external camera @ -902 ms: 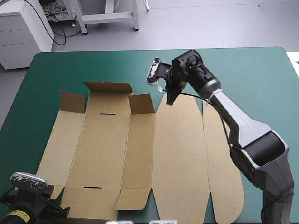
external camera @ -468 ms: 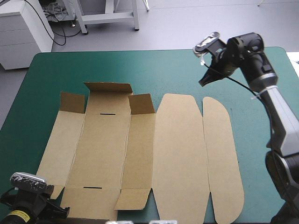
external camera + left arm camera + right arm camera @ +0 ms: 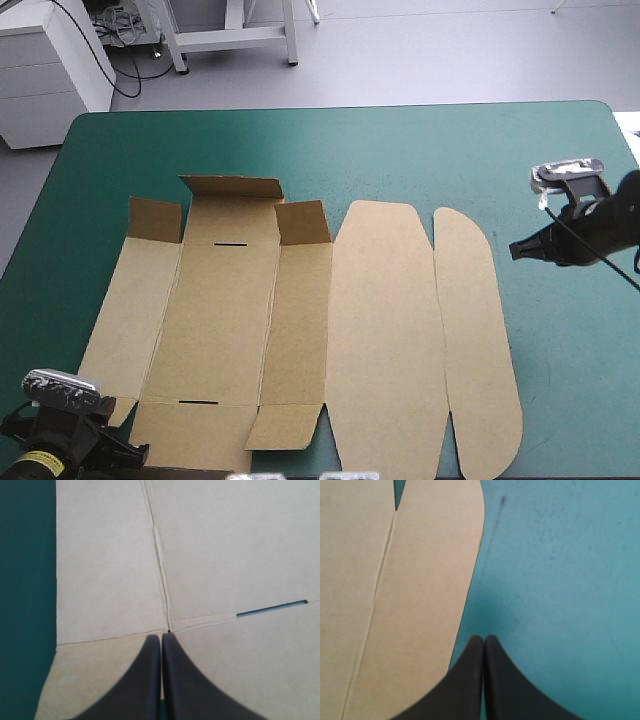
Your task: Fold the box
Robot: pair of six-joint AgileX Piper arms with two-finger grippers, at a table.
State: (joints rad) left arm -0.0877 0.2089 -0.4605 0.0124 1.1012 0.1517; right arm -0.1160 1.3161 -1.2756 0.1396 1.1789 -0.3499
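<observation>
Brown cardboard box (image 3: 380, 330), a cut sheet, flat mid-table on teal-green cover (image 3: 450, 150), far flaps raised. Black-finned left gripper (image 3: 161, 636) pressed together above its creases; black-finned right gripper (image 3: 483, 637) likewise, beside its rounded flap.

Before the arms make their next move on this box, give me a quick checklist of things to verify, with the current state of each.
1. Box lies on the teal-green cover with no loose thing on it: ok.
2. Main walls raised: not ok; only three short flaps at the far edge stand up.
3. Right gripper clear of the board: ok; it is shut, over bare cover beside the rounded end panel.
4. Left gripper ready to grasp: not ok; it is shut, above a crease junction near the slot.
5. Left gripper touching the board: no.
</observation>
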